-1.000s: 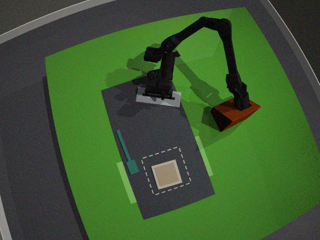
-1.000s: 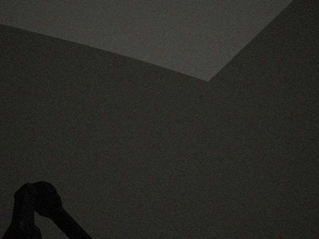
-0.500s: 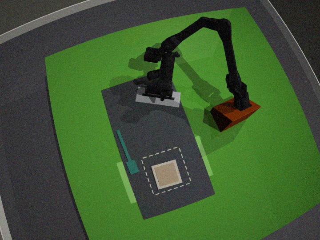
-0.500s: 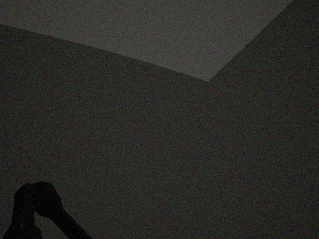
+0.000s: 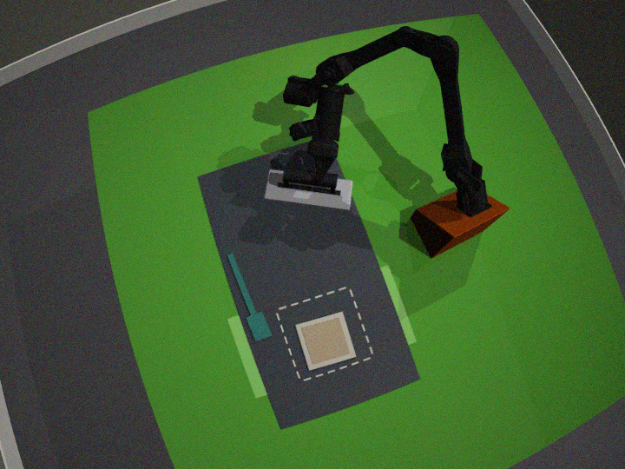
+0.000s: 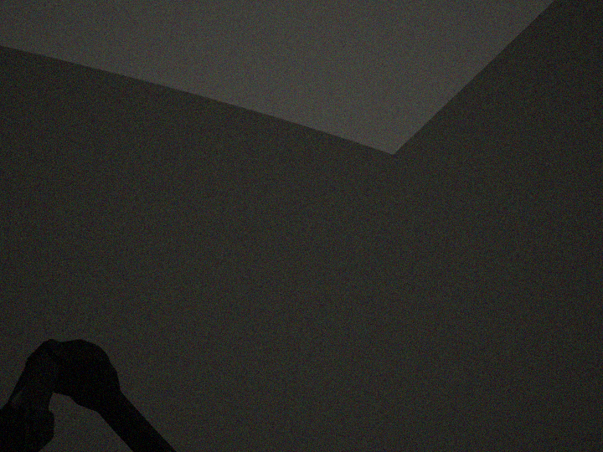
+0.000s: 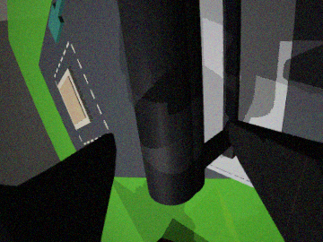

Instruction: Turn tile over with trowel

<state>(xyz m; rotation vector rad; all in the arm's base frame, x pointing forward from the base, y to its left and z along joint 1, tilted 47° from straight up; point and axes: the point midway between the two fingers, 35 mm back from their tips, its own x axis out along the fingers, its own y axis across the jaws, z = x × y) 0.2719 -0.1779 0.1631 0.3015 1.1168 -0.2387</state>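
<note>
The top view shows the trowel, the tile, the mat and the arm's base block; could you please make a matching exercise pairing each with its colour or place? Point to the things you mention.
1. trowel [image 5: 259, 326] [image 7: 56, 24]
2. tile [image 5: 326, 340] [image 7: 74, 100]
3. mat [image 5: 323, 267] [image 7: 103, 90]
4. base block [image 5: 435, 227]

A. dark grey
B. inside the dashed outline
C. orange-brown
D. teal

1-D; 2-B; 3-A; 4-C

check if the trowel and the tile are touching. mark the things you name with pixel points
Apart: the top view shows dark mat and a dashed line between the trowel [image 5: 259, 326] [image 7: 56, 28] and the tile [image 5: 328, 340] [image 7: 73, 100].
</note>
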